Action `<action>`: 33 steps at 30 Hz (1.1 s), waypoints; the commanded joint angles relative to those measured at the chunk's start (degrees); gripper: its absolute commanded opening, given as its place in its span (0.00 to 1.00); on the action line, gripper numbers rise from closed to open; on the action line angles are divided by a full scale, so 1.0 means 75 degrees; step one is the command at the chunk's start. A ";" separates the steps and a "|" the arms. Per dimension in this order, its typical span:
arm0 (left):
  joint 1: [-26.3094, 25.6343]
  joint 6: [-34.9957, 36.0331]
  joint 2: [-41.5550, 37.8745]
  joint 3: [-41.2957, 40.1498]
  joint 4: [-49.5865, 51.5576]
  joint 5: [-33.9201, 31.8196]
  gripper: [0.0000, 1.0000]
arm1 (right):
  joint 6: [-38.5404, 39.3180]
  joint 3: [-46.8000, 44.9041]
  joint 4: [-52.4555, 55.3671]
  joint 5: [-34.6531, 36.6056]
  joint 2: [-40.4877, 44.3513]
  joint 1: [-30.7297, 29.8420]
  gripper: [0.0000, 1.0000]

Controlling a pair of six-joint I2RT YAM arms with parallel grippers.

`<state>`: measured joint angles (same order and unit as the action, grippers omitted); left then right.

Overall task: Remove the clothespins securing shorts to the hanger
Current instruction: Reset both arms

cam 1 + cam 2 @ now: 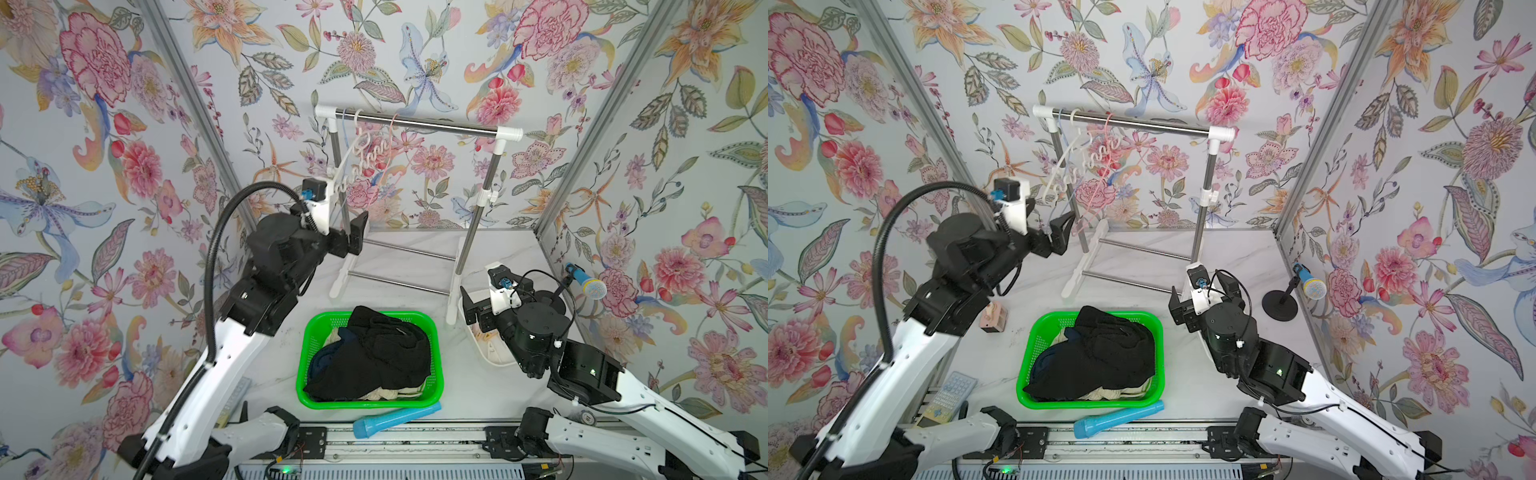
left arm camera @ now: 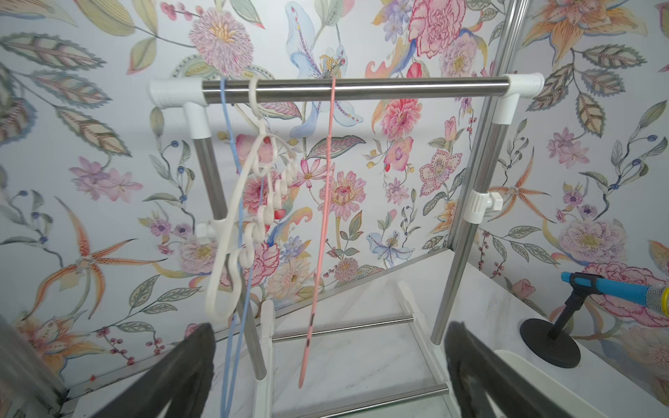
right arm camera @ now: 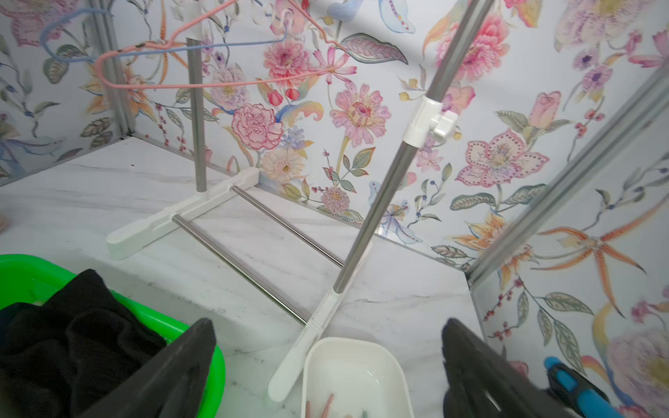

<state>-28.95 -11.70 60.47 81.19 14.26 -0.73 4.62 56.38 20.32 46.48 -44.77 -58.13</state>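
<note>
Three hangers hung on the one rack at twelve o'clock on the bench: one blue wire hanger, one white plastic hanger with a row of hooks, and one pink wire hanger. The shorts lay heaped in a single green basket at mid-bench toward six o'clock. The black pair was on top, a navy pair showed at its nine o'clock edge, and a cream pair peeked out at six o'clock, three in all. One blue tube lay on the bench just beside the basket at six o'clock. At the basket's three o'clock sat one white tray holding the clothespins. At least two showed at the picture's edge, and the full count could not be told. The left hand was raised at the basket's eleven o'clock, near the hangers' lower ends, its jaws spread wide and gripping nothing. The right hand hung over the tray, jaws likewise wide and empty. One microphone stood on its stand at the rack's four o'clock.
</note>
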 commanded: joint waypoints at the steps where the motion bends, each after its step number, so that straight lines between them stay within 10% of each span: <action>1: -0.0021 -0.0219 -0.1173 -0.1340 -0.0539 -0.1900 0.99 | -0.0431 -0.0449 0.0033 0.0893 0.0234 0.0324 0.99; 7: 0.0239 -0.0424 -0.2629 -0.2942 -0.0294 -0.3956 0.99 | -0.1051 -0.1254 0.0025 0.0118 0.0540 0.1947 0.99; 14: 0.2408 -0.0900 -0.2310 -0.4449 -0.0836 -0.2788 0.99 | -0.1332 -0.2256 -0.0690 -0.1758 0.0266 0.4504 0.99; 33: 0.3182 0.1261 -0.1325 -1.0083 -0.9527 -0.2366 0.99 | -0.0394 -0.5860 -0.7261 -0.4625 -0.0643 0.7440 0.99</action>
<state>-6.20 -5.67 48.29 7.73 -42.87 -21.61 0.05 14.41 -21.02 15.97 -47.83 -3.36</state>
